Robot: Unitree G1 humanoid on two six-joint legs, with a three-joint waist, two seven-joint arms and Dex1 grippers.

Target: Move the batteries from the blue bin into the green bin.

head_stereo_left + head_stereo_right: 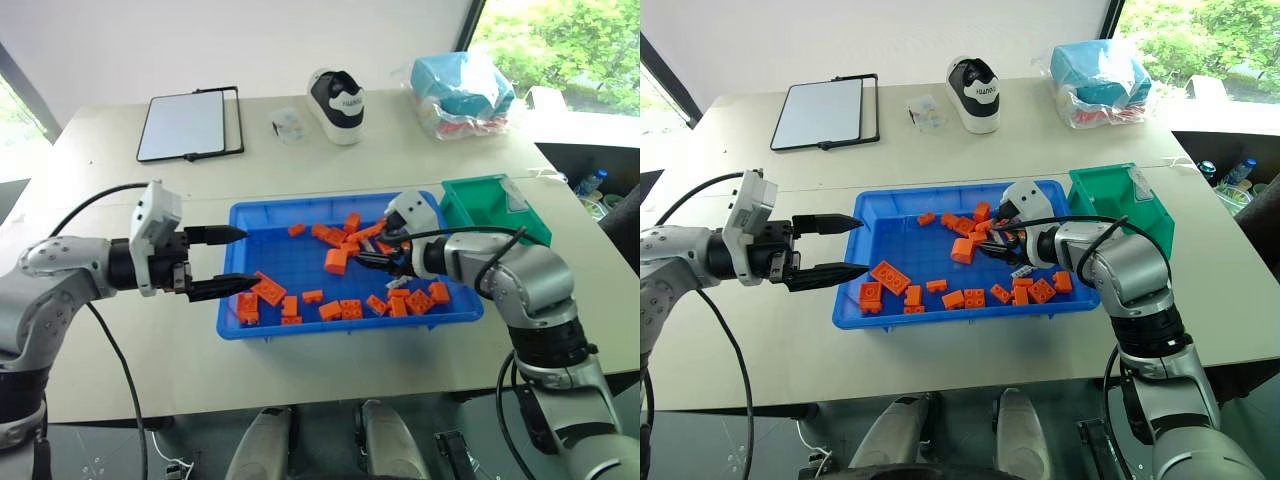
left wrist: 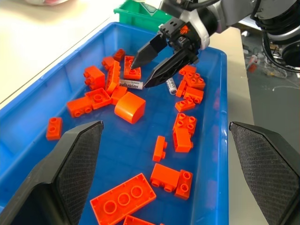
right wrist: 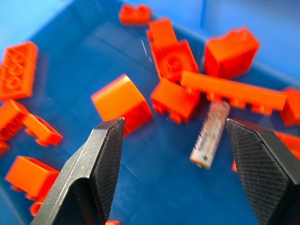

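The right gripper (image 2: pixel 144 74) is down inside the large shallow bright-blue plastic bin (image 1: pixel 300 268), its two black fingers spread apart and pinching nothing, tips poised just above the bin floor among a cluster of orange studded toy bricks (image 2: pixel 114 92) near the bin's far right part. Right beside those tips lies a slim silver-white cylinder battery (image 2: pixel 130 85), flat on the blue floor and tucked against the bricks; a second battery (image 2: pixel 171 86) of the same kind rests just on the other side of the fingers, also inside the blue bin. From the right wrist view, one battery (image 3: pixel 209 134) sits between the spread fingers, its far end against a long orange brick (image 3: pixel 233 92). A rounded orange block (image 2: pixel 130 107) sits just beside the cluster, toward the bin's middle. Over at the blue bin's left edge, the left gripper (image 1: pixel 228 262) points level across the rim, fingers wide apart and empty, with a flat three-stud orange brick (image 2: pixel 123 202) lying in the bin beneath it. The small deep green plastic bin (image 1: pixel 493 205) stands touching or nearly touching the blue bin's far right corner on the pale worktop (image 1: pixel 130 330); nothing can be made out in it.
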